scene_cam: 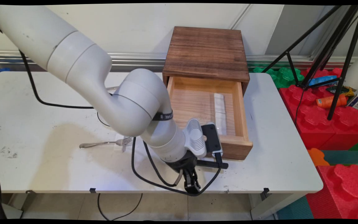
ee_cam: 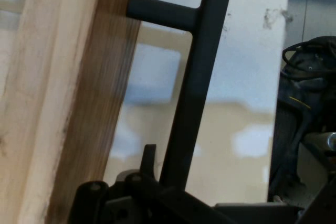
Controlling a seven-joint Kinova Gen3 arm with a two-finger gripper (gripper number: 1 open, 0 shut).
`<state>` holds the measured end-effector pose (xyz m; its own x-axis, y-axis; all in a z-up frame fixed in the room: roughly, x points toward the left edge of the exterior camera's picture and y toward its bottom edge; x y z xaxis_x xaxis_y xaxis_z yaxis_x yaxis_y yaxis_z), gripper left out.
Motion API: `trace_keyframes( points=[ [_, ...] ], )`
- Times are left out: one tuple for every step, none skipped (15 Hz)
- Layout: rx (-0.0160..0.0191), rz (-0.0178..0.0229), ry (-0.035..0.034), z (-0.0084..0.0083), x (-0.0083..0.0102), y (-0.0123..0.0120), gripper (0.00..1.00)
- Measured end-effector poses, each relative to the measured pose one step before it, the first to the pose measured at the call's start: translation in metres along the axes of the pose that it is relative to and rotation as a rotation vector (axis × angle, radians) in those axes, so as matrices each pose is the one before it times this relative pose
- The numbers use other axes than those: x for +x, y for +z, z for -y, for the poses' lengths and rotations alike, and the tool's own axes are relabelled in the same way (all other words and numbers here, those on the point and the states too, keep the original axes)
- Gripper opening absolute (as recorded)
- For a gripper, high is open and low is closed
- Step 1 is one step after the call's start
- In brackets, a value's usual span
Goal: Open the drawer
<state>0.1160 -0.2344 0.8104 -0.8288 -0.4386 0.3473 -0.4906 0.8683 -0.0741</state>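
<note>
A dark wooden box [scene_cam: 206,51] stands at the table's back, and its light wooden drawer [scene_cam: 239,115] is pulled out toward the near side. Inside the drawer lies a white strip [scene_cam: 219,107]. The drawer's black bar handle [scene_cam: 213,164] juts from the front panel. My gripper [scene_cam: 193,186] is at the handle's left end, pointing down toward the table's near edge, open around the bar. In the hand view the handle [ee_cam: 202,72] runs up from the linkage beside the drawer front [ee_cam: 92,108], with one finger [ee_cam: 149,156] at its left side.
A metal fork [scene_cam: 104,143] lies on the white table [scene_cam: 42,168] left of the arm. Black cables [scene_cam: 154,179] loop below the hand. A black tripod [scene_cam: 337,62] and red foam blocks [scene_cam: 331,127] with bottles [scene_cam: 331,101] stand right of the table.
</note>
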Motion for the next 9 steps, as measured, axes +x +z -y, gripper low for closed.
trace_keyframes(
  points=[
    [-0.00187, -0.00069, 0.00045, -0.00194, -0.0014, -0.00114, 1.0],
    [-0.00022, -0.00115, 0.00161, -0.00168, -0.00124, -0.00116, 1.0],
    [-0.00044, -0.00127, 0.00083, -0.0013, -0.001, -0.00094, 1.0],
    [-0.00069, -0.0002, 0.00062, -0.00096, -0.00076, -0.0006, 1.0],
    [-0.00166, -0.00057, 0.00136, -0.00163, -0.00134, -0.00096, 1.0],
    [-0.00111, -0.00069, 0.00138, -0.00139, -0.0012, -0.0009, 1.0],
    [-0.0007, -0.00248, 0.0017, -0.00156, -0.0015, -0.00125, 1.0],
    [-0.00019, -0.00194, 0.00121, -0.00086, -0.00076, -0.00073, 1.0],
    [0.00062, -0.0026, 0.00103, -0.0005, -0.00044, -0.00068, 1.0]
  ],
)
